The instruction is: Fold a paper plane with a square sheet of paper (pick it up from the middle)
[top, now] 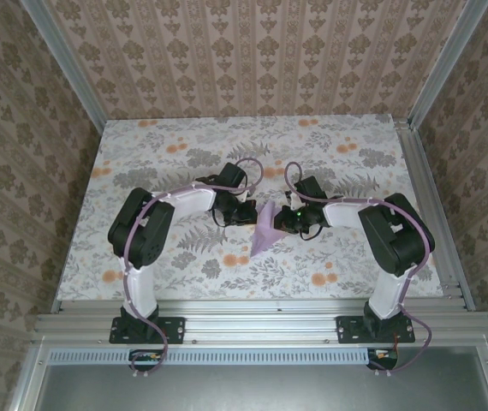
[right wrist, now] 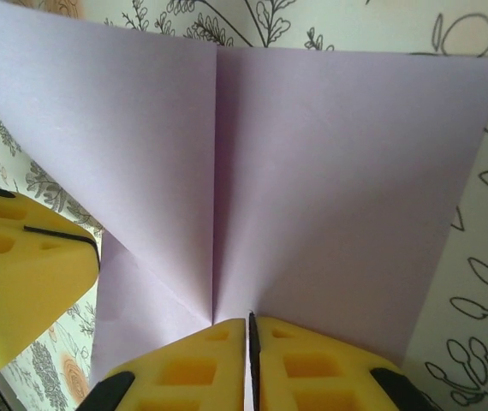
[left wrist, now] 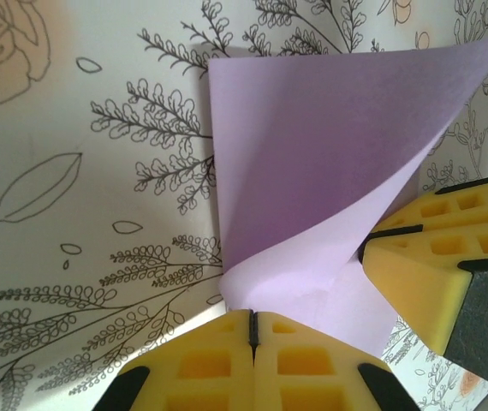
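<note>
Lilac paper, partly folded, pointed, mid-table

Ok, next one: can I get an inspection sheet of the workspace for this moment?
Surface: floral-patterned table, flat, no spills seen.
Job's things: lilac sheet of paper, partly folded with a centre crease, one side curling up off the table, lying between the two grippers.
Clutter: nothing seen.
Grippers: left gripper has its jaws shut at the sheet's edge, apparently pinching it; right gripper has its jaws slightly open at the sheet.
Cables: lilac cables loop above each wrist, apart from the paper.
Surroundings: patterned walls on three sides; metal frame along the near edge.
</note>
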`<state>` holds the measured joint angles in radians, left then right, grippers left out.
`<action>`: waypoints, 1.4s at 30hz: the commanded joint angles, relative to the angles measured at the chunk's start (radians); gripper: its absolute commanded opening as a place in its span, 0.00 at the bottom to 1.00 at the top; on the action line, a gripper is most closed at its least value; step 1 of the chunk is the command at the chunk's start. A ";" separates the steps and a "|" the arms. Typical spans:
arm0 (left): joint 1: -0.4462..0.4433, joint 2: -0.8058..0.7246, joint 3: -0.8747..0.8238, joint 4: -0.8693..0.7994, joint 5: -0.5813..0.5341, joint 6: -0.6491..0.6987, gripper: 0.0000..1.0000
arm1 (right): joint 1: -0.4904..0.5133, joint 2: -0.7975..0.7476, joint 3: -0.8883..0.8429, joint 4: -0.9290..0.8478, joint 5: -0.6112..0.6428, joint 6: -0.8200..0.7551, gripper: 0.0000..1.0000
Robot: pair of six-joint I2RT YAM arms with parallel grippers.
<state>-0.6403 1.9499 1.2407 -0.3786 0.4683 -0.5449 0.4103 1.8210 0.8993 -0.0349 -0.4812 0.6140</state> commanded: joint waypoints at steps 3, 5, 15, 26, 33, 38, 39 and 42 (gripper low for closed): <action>-0.005 0.030 0.041 -0.037 0.020 0.037 0.00 | -0.002 0.033 0.013 -0.033 0.015 -0.034 0.12; -0.005 0.038 0.046 -0.041 0.023 0.042 0.00 | -0.002 0.037 0.008 -0.034 0.018 -0.037 0.12; -0.005 0.061 0.050 -0.062 0.005 0.066 0.00 | -0.002 0.002 -0.015 -0.026 0.013 -0.045 0.11; -0.011 -0.003 0.016 -0.038 0.021 0.082 0.00 | -0.010 -0.045 -0.043 0.034 -0.025 -0.021 0.10; -0.016 0.011 0.014 -0.055 0.012 0.107 0.00 | -0.013 -0.102 -0.060 0.093 -0.058 0.006 0.11; -0.022 0.028 0.011 -0.062 -0.002 0.125 0.00 | -0.012 -0.133 -0.060 0.122 -0.080 0.037 0.12; -0.022 0.030 0.011 -0.066 -0.005 0.128 0.00 | -0.012 -0.130 -0.058 0.132 -0.085 0.046 0.12; -0.024 0.035 0.013 -0.066 -0.007 0.134 0.00 | -0.010 -0.113 -0.050 0.154 -0.089 0.063 0.12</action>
<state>-0.6552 1.9850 1.2655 -0.4198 0.4709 -0.4473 0.4026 1.7119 0.8444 0.0814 -0.5388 0.6437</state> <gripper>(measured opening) 0.048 0.119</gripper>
